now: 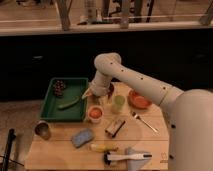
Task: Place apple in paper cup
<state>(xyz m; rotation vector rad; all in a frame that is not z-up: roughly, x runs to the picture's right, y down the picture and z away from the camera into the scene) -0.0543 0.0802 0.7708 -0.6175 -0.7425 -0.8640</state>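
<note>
The white paper cup (95, 118) stands on the wooden table just right of the green tray. The red-orange apple (95, 113) shows inside its rim. My gripper (99, 95) hangs at the end of the white arm directly above and slightly behind the cup, close to it. A yellowish piece shows at the gripper's left side.
A green tray (50, 107) holds dark grapes (59, 86) and a green vegetable (68, 103). A translucent green cup (118, 103), orange bowl (138, 99), fork (145, 121), snack bar (115, 127), blue sponge (82, 137), banana (102, 147) and metal cup (42, 129) lie around.
</note>
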